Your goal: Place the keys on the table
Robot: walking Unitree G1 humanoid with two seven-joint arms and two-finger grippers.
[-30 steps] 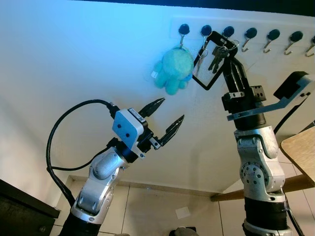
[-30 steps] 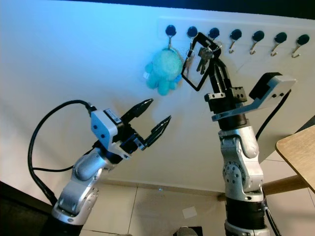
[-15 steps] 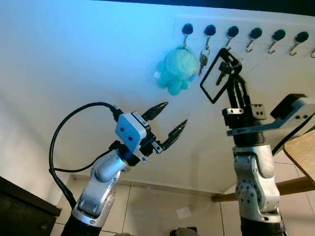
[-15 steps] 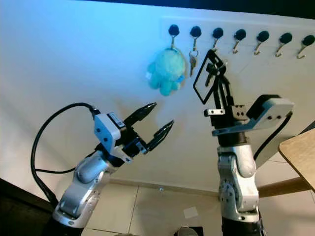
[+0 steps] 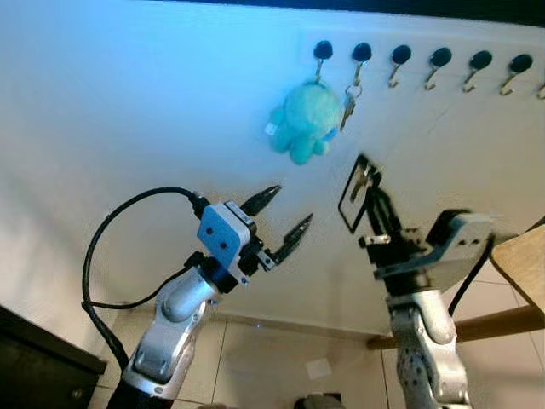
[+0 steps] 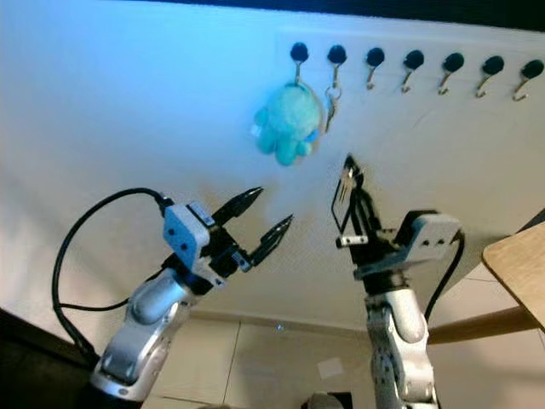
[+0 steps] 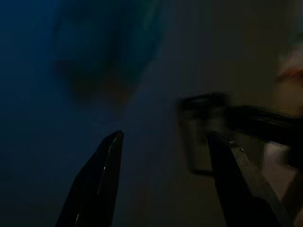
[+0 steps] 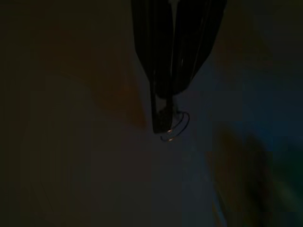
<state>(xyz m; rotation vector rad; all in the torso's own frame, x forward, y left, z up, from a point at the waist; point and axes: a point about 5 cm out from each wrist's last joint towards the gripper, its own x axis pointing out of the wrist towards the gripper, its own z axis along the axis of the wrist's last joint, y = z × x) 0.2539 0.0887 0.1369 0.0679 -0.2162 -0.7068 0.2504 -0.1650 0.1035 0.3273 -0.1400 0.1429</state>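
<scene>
Nearest, the left tool [image 5: 283,215] hovers on the left with its two black fingers spread, nothing between them; in its dim wrist view the fingertips [image 7: 111,142] frame a blurred dark loop. On the right, the right tool [image 5: 368,181] points up at the wall, clenched on the keys [image 5: 358,189], a bunch on a black rectangular loop that is clear of the hooks, well below the rack. Against a second ago, this arm has come down and the keys with it; they were level with the hooks then. The right wrist view is very dark: closed fingers and a thin wire ring [image 8: 176,126] at their tip are all that can be made out. The worktop [image 5: 521,266] is cut off at the right edge, only a wooden corner visible. Farther, on the white wall, the hook rack [image 5: 439,60] carries a turquoise plush toy [image 5: 302,119] and one small key [image 5: 348,100] beside it. No writing is readable.
</scene>
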